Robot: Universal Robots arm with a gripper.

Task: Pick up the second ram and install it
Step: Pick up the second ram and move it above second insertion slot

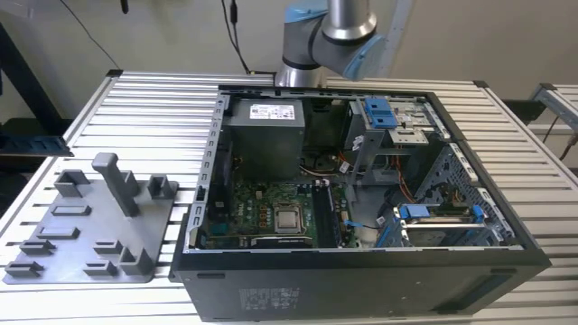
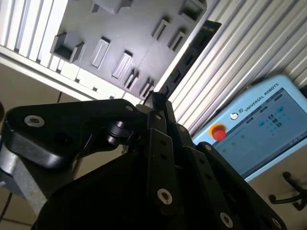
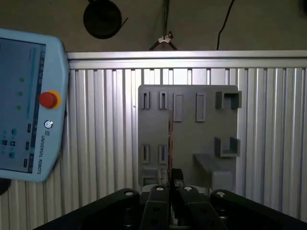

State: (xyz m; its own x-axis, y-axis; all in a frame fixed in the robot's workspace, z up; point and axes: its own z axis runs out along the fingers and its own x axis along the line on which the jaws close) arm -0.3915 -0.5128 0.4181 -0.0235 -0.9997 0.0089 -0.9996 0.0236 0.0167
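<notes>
Dark circuit board, the second ram (image 2: 188, 56), sits clamped edge-on in the gripper (image 3: 170, 184), grey tray (image 3: 201, 134) beyond, likely so its free long edge can seat squarely.

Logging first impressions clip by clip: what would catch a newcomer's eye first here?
The open computer case dominates the slatted table, with a grey tray at the exterior view's left. In both wrist views the tool grips a thin memory stick, that tray behind it and a blue control tablet by the table.
</notes>
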